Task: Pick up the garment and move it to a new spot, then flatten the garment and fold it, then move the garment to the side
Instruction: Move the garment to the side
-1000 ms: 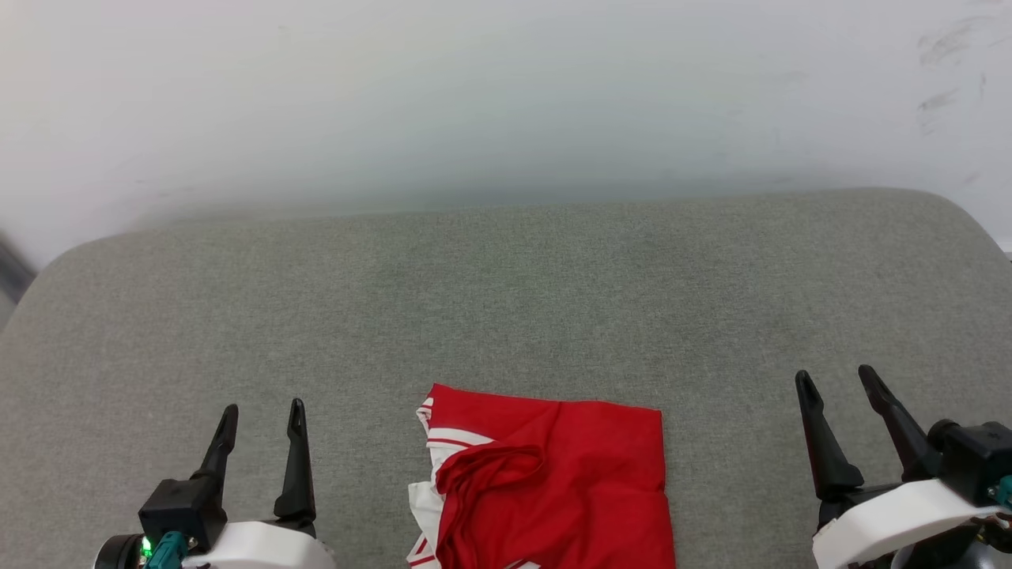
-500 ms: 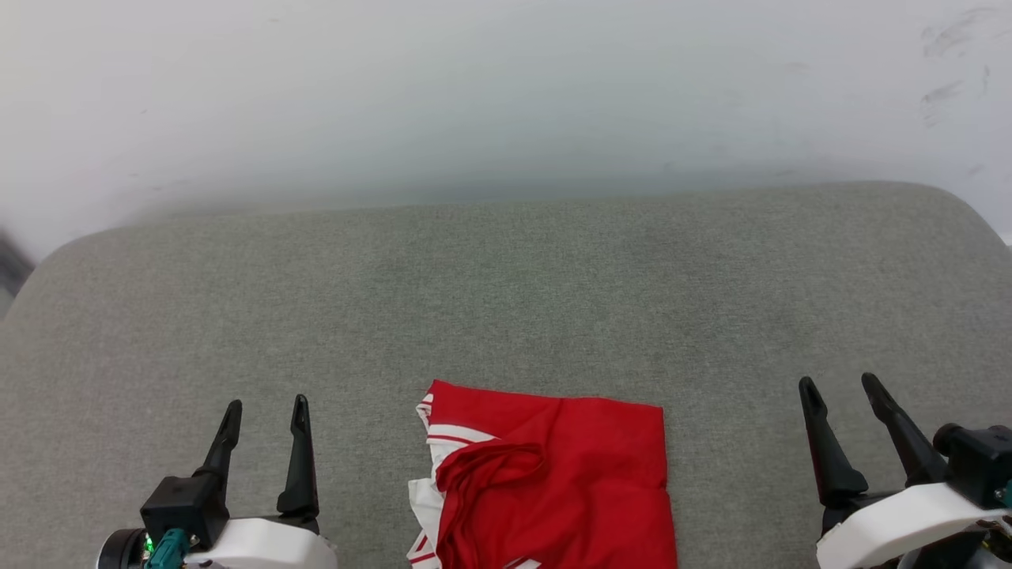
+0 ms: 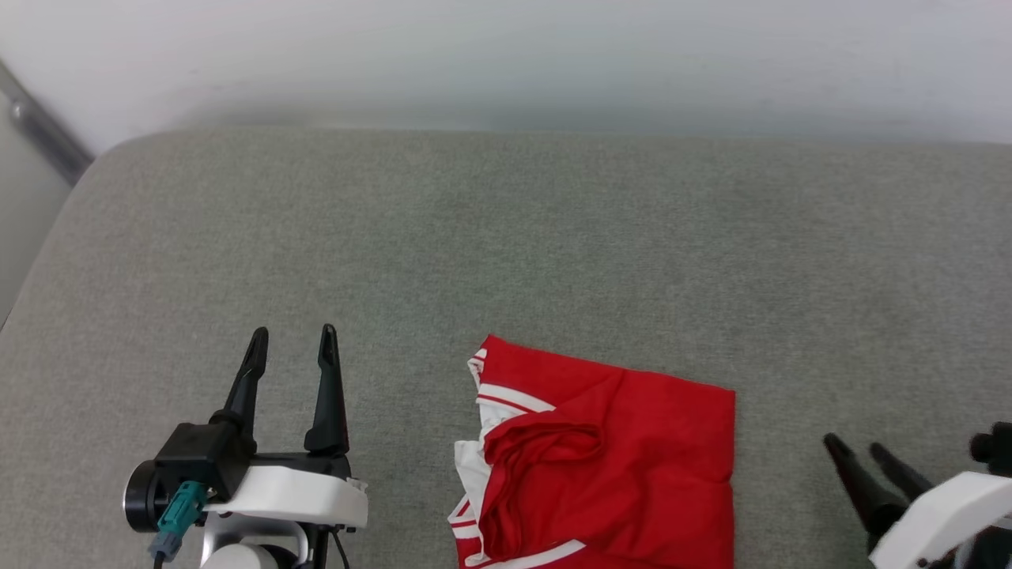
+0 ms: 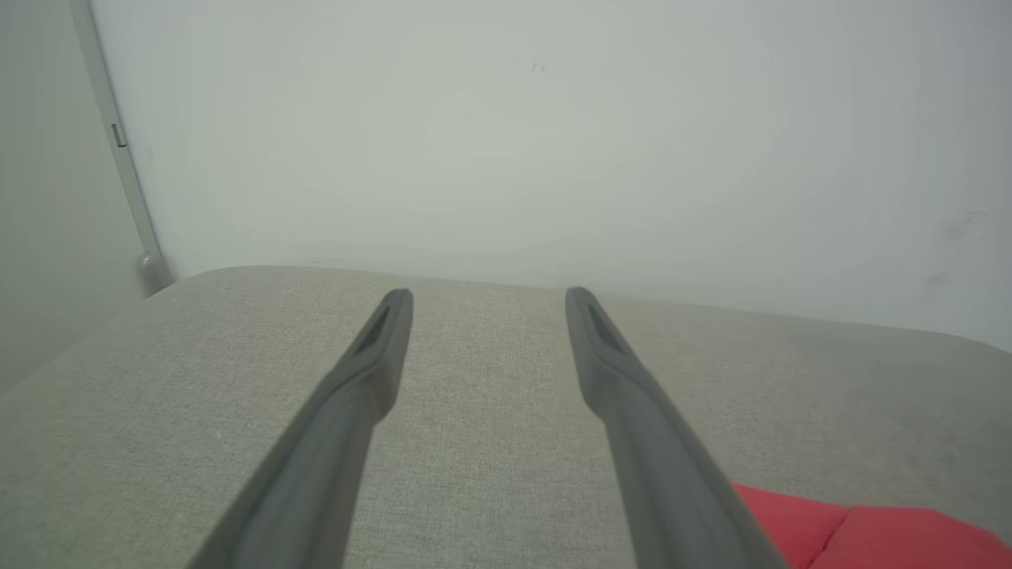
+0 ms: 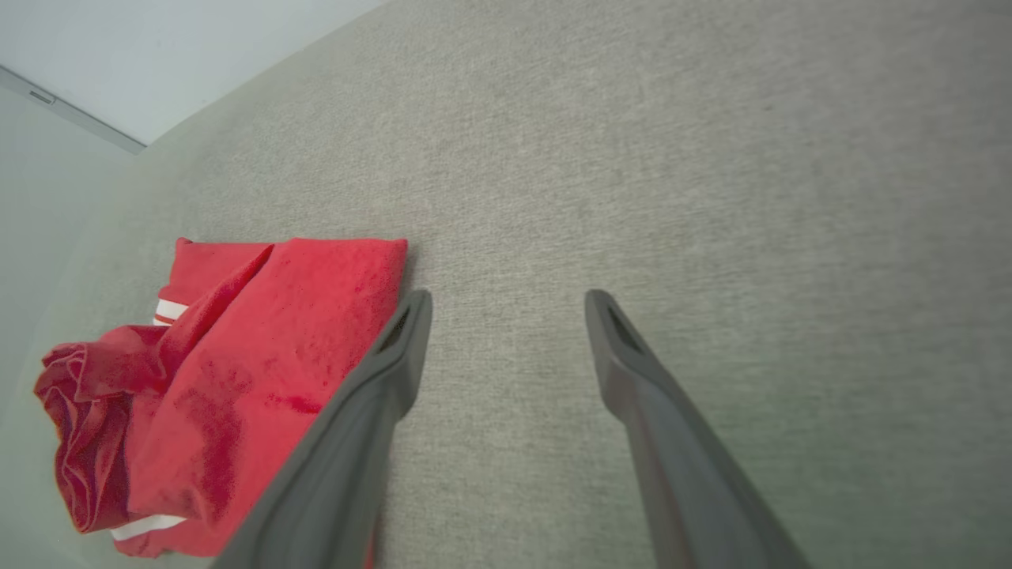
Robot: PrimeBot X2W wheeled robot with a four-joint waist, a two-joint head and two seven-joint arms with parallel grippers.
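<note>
The garment (image 3: 601, 466) is red with white striped trim and lies folded and a little rumpled on the grey cushioned surface (image 3: 506, 237), near its front edge. My left gripper (image 3: 293, 332) stands open to the garment's left, apart from it, with nothing between its fingers. My right gripper (image 3: 854, 444) is open at the garment's right, also clear of it. In the left wrist view the open left gripper (image 4: 488, 296) points at the wall, and a red corner of the garment (image 4: 870, 533) shows at lower right. The right gripper (image 5: 510, 299) hovers over bare fabric, with the garment (image 5: 237, 356) left of its left finger.
A white wall (image 3: 506, 55) rises right behind the cushioned surface. A grey rail (image 3: 39, 118) runs down the wall at the far left corner. The surface's rounded left edge (image 3: 47, 237) drops off beside it. Bare grey fabric stretches behind the garment.
The head camera has moved, so the whole picture has shifted up and right. The garment keeps its folded shape. Both grippers stay open; the right one sits lower in the picture.
</note>
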